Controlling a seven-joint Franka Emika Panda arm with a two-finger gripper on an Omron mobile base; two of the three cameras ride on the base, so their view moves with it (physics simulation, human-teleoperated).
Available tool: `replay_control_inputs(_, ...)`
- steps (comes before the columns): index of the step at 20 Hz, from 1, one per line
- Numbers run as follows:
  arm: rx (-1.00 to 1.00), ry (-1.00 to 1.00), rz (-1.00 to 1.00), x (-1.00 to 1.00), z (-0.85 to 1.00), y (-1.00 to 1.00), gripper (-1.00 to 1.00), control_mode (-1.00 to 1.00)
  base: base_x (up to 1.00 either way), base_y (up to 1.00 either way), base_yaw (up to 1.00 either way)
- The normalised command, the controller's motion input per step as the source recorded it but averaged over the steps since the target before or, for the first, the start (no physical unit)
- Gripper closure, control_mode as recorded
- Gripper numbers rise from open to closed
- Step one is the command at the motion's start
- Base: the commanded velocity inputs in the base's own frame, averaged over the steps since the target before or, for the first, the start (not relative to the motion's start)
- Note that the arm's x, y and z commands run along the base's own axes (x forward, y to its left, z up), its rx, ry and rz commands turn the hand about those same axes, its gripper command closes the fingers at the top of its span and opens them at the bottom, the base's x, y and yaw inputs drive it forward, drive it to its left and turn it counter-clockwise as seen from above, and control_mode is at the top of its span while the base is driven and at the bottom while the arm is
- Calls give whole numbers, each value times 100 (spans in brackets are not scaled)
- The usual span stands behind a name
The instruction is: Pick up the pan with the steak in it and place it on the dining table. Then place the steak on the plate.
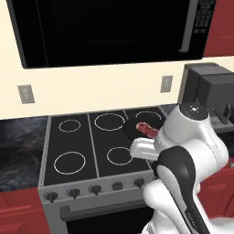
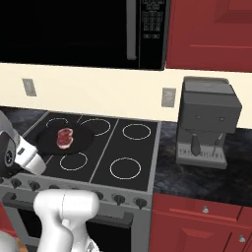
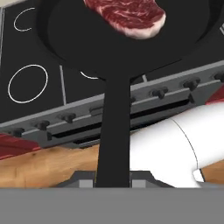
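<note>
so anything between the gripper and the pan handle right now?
Nothing visible. In the hand view the pan handle runs straight down to the bottom edge, between the gripper's finger bases. The steak lies in the pan, above the stove. The fingertips are hidden, so actual closure can't be judged.

one pan [image 2: 66, 141], one steak [image 2: 65, 137], six burners [image 2: 125, 168]

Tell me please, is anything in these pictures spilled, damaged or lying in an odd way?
Nothing stands out. The steak lies flat inside the pan above the stove, and nothing has spilled. The pan's handle runs straight down to the gripper. The coffee machine stands upright on the counter.
</note>
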Motion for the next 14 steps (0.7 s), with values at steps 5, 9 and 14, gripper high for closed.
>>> replay_control_inputs(5, -1, -7, 9, -58, -1, -3, 100, -100, 0, 0, 0)
replay_control_inputs(9, 0, 0, 0, 0, 0, 0, 100, -100, 0, 0, 0)
replay_control_inputs(14, 0, 0, 0, 0, 0, 0, 100, 100, -7, 0, 0)
